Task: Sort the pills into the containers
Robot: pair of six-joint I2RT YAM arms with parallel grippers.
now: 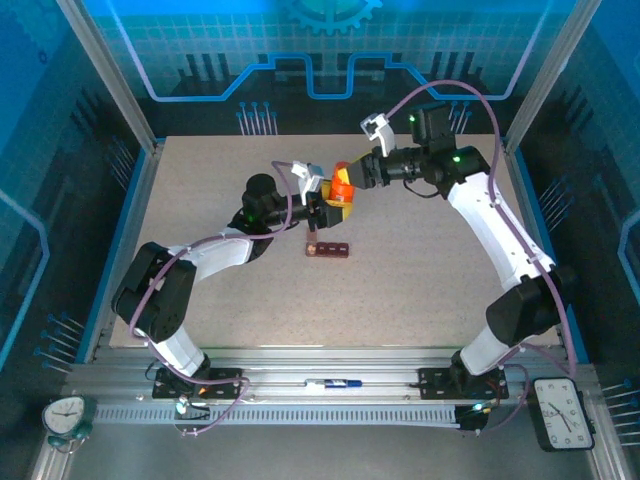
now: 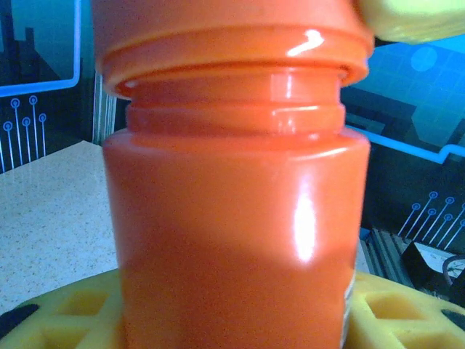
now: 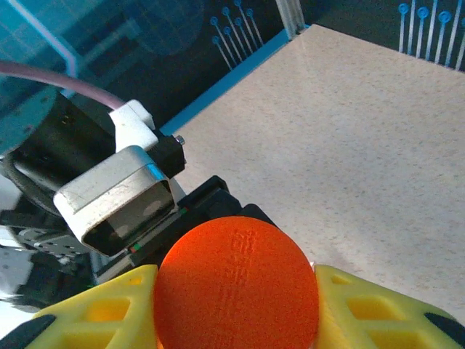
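Two arms are meeting over an orange bottle [image 1: 342, 190], mid-frame above a speckled beige table [image 1: 200, 220].

Blue-lit enclosure walls [image 1: 300, 40] printed with circuit lines are ringing the table, and an aluminium rail [image 1: 330, 385] is running along the lower edge. The left gripper [image 1: 340, 208] is pinching the bottle's body between yellow fingers [image 2: 73, 313]. The right gripper [image 1: 348, 175] is pinching the orange cap [image 3: 236, 283], with a finger [image 3: 378, 313] pressing each side. The containers [image 1: 328, 248] are lying on the table just below centre, apart from both grippers. Their compartments are looking too small to read. In the left wrist view, the bottle is hiding most of the table.
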